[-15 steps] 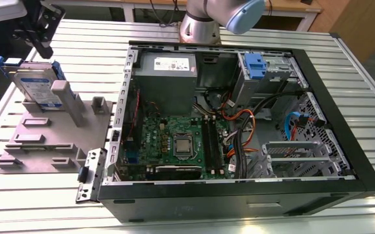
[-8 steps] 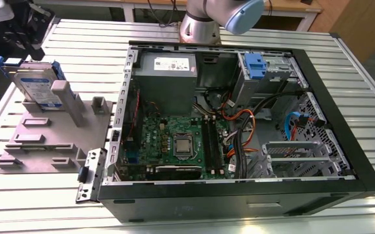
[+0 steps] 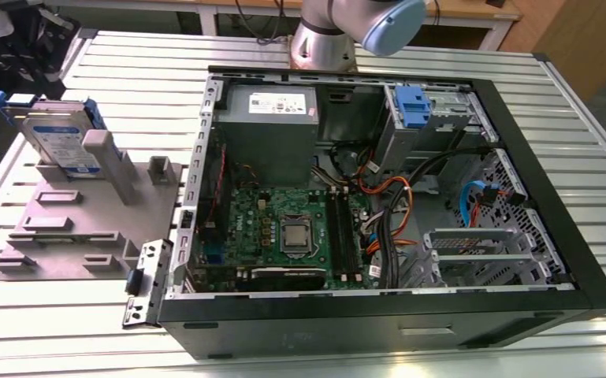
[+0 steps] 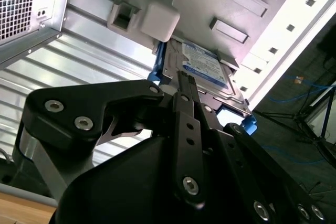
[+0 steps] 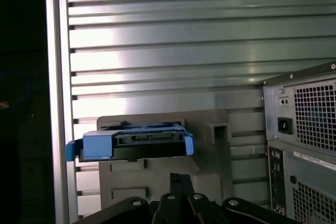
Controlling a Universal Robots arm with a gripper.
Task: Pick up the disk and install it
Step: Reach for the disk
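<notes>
Gripper (image 5: 176, 178) looks pressed together, pinching nothing. It hangs apart from the disk (image 5: 134, 142), facing its connector edge. Disk stands on edge in the grey stand (image 3: 61, 228), a post (image 3: 108, 161) just beside its label face, at the case's (image 3: 387, 319) 10 o'clock in the exterior view.

Step in hand, I'd judge: approach for the pick. To do it well: spread jaws, centre on disk, grip across flat faces btwn the blue rails, keep clear of post, lift straight out.

Case is open: PSU (image 3: 269, 118) at 10, board (image 3: 245, 213) at 7, blue clip (image 3: 413, 106) in bay at 1, cables (image 3: 387, 189) mid.
</notes>
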